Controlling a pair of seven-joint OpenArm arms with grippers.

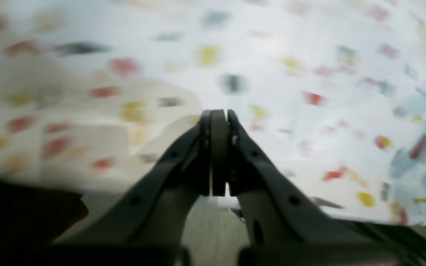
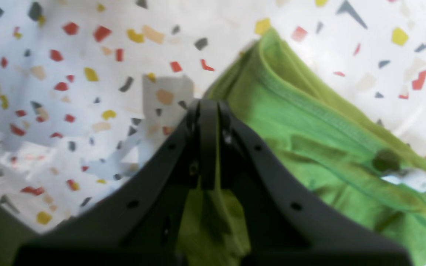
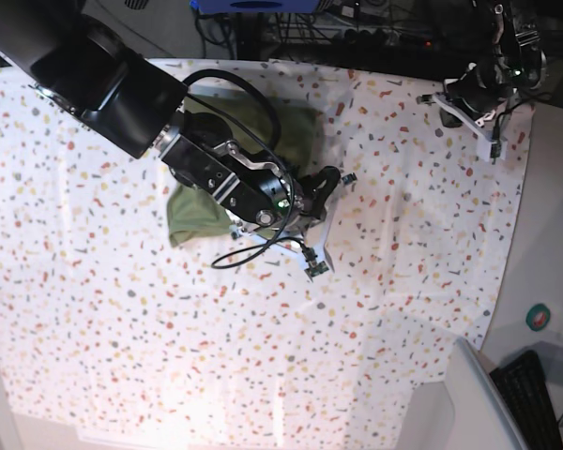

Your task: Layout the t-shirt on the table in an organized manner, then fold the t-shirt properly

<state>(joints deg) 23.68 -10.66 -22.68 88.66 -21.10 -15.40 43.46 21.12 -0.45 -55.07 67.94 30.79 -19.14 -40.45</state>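
Laying-out stage, not yet complete: the t-shirt (image 3: 263,155) lies bunched in a crumpled heap on the tabletop (image 3: 403,309), nearer its far edge and towards the left half in the base view, with no sleeve or hem spread flat. The right pincer (image 2: 208,105) is at the heap's near-right edge; in the right wrist view its jaws stand pressed together with green cloth showing just below and behind them, so it appears clamped on a fold of the t-shirt well away from the small white tag (image 2: 412,180), though the pinched cloth itself is largely hidden by the fingers. The left pincer (image 1: 218,118) is shut on nothing and hovers over bare speckled cover near the far right corner of the tabletop, well apart from the garment. Judged next: the right arm should lift and draw its edge outward to open the heap, while the left arm must travel across to take a second edge so the cloth can be spread
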